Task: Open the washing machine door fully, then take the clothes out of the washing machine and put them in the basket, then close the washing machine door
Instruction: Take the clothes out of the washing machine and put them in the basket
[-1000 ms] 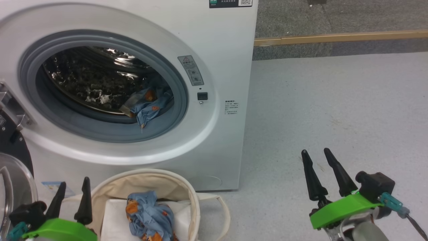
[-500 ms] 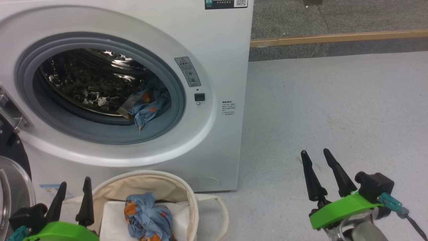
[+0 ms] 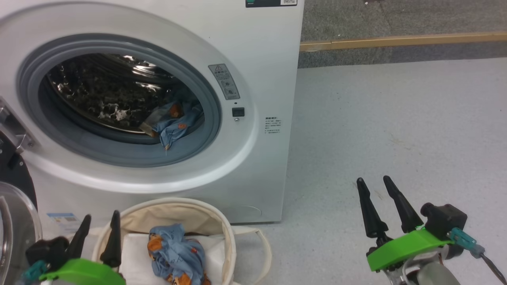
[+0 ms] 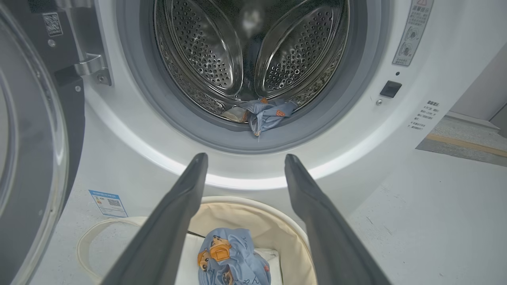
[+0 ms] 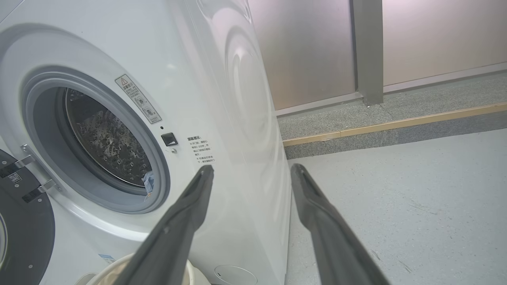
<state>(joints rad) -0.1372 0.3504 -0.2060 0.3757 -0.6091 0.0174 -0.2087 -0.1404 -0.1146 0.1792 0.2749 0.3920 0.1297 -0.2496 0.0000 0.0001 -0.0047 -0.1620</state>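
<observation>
The white washing machine (image 3: 257, 59) stands with its drum mouth uncovered. Its door (image 3: 16, 225) is swung out to the left, black rim and glass showing in the left wrist view (image 4: 27, 138). Blue printed clothes (image 3: 174, 122) lie at the drum's front lip (image 4: 267, 114). The cream basket (image 3: 223, 233) sits on the floor below the mouth, with more blue clothes (image 3: 178, 257) in it. My left gripper (image 3: 101, 215) hangs open and empty at the basket's left rim, fingers aimed at the drum (image 4: 245, 156). My right gripper (image 3: 373, 179) is open and empty over the floor, right of the machine (image 5: 252, 166).
A flat white folded sheet (image 3: 134, 253) lies under the clothes in the basket. Pale grey floor (image 3: 396, 118) stretches right of the machine, ending at a wood-coloured strip (image 3: 396, 41) and grey carpet. A metal hinge (image 4: 91, 69) joins door and machine.
My left gripper has shifted a little to the right, closer to the basket's rim. The head camera moved slightly. The right gripper and the clothes are unchanged.
</observation>
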